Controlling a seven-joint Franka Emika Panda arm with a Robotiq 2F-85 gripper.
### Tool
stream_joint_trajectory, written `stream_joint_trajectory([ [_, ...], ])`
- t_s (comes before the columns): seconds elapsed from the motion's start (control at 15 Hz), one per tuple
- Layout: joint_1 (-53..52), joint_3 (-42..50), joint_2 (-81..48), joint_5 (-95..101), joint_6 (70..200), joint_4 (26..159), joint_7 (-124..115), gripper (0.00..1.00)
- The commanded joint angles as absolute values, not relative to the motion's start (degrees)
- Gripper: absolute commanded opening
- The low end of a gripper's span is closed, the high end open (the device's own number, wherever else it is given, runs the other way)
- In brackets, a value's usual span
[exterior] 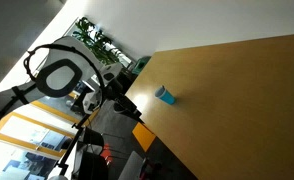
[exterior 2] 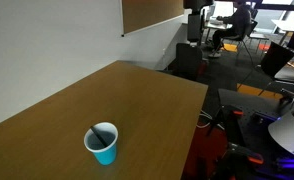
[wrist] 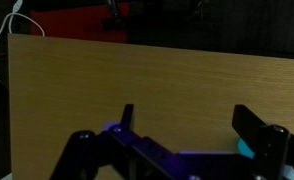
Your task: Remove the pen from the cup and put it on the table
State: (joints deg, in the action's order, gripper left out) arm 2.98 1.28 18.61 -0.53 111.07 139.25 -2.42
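At the far left of the wrist view a white cable (wrist: 5, 40) hangs off the table's edge. Your gripper (wrist: 187, 120) comes in from the bottom of that view. Its fingers (wrist: 127, 113) are spread wide apart, holding nothing, with only bare table (wrist: 147, 70) between them. Just inside the right-hand finger there is a sliver of turquoise, too hidden to say what it is.

In an exterior view your arm (exterior: 59, 75) sits at the left, off the table's edge. The cup (exterior: 165, 95) stands upright to its right, out ahead of the fingers and clear of them. In an exterior view the pen (exterior 2: 94, 134) is in the cup (exterior 2: 102, 147), leaning against the rim.
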Motion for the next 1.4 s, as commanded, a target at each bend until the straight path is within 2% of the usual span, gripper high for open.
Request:
stream_joint_trajectory([
  [0.0, 2.8, 1.5, 18.6, -0.5, 111.0, 139.2, -2.5, 1.00],
  [0.4, 2.7, 1.2, 18.9, -0.1, 112.0, 139.6, -2.9, 1.00],
  [1.33, -3.6, -8.1, 13.9, -1.1, 134.7, 142.7, -12.2, 1.00],
])
